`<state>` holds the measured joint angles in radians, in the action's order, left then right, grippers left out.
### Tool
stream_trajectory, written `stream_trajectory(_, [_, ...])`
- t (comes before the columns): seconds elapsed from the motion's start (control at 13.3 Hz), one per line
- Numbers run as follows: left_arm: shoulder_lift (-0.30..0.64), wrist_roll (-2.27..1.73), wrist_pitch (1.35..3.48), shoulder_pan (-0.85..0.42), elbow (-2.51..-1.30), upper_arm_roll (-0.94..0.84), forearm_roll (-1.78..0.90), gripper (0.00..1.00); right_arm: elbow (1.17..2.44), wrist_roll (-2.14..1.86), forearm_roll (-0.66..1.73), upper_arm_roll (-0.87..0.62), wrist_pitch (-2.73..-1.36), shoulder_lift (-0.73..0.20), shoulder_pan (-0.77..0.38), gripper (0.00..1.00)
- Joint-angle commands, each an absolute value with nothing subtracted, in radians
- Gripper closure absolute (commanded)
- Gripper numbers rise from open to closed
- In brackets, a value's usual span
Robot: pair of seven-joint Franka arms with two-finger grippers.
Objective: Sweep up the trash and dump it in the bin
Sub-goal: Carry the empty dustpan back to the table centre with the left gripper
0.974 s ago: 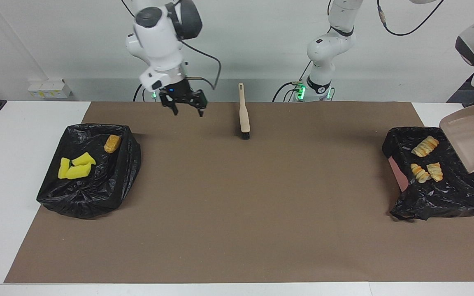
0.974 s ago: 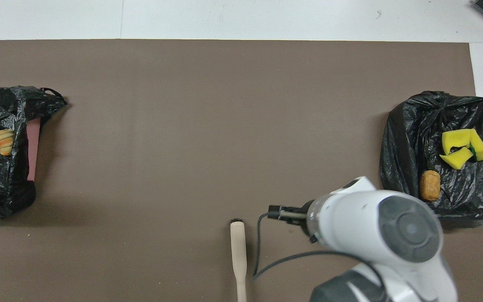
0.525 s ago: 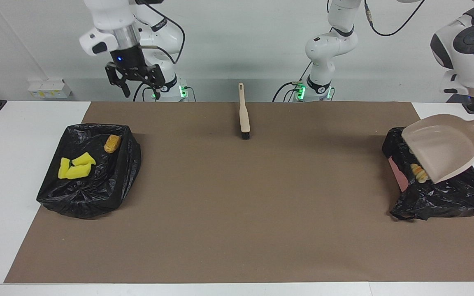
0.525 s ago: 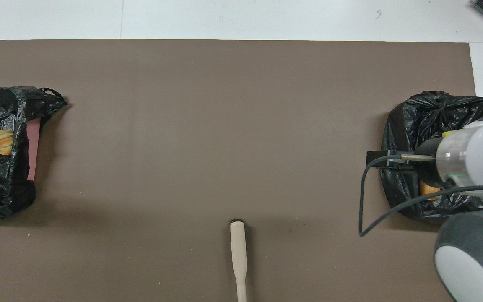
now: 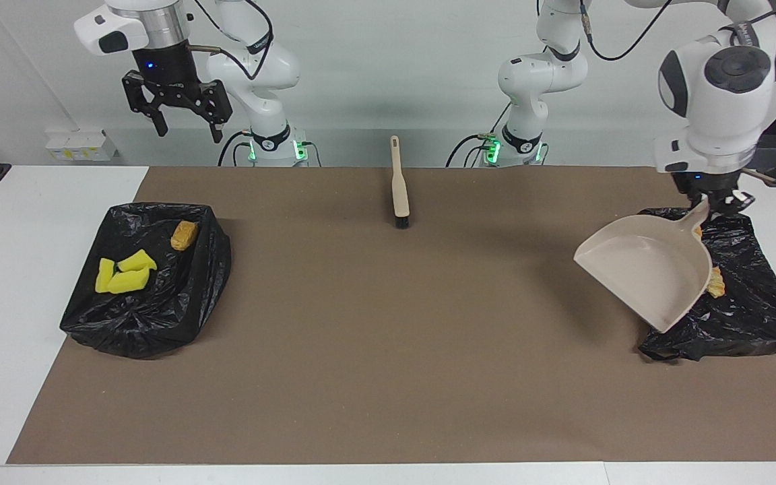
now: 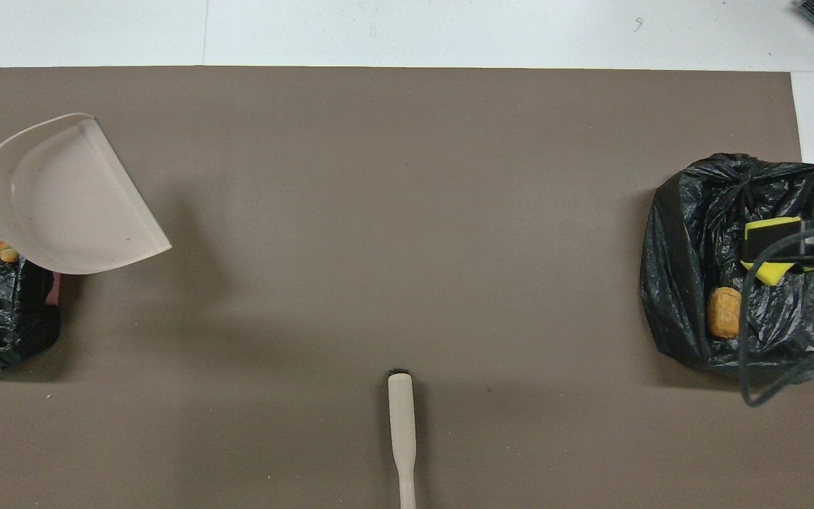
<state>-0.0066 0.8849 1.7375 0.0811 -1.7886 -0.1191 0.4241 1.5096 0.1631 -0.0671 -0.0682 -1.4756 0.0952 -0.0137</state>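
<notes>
While the left gripper clenches the handle of the empty beige plastic dustpan tilted below it, the pan's lip risks snagging the crumpled black bag-lined bin beneath, spilling bread pieces; the right gripper hangs released.

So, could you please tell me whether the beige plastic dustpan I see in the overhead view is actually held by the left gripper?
Observer: Yes, the left gripper is shut on the handle of the beige plastic dustpan, which hangs tilted, lip down.
Operator: Thank you. Is the right gripper touching the yellow foam wedges?
Observer: No, the right gripper hangs open and empty, high up, clear of the yellow foam wedges in their black bag-lined bin.
</notes>
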Motion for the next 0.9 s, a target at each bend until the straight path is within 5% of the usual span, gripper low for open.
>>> stream_trajectory(0.0, [-0.044,0.65,1.7,-0.001,-1.816,-0.104,0.303,1.0,1.468,0.12,-0.071,-0.072,-1.44,0.074,-0.002,0.0])
stream_trajectory(0.45, [-0.057,0.192,1.68,-0.149,-1.827,-0.104,0.027,1.0,1.391,0.129,-0.034,-0.052,-1.388,0.021,0.006,0.0])
stream_trajectory(0.82, [0.029,-0.131,1.801,-0.346,-1.828,-0.104,-0.032,1.0,1.379,0.132,-0.034,-0.049,-1.384,0.005,0.008,0.0])
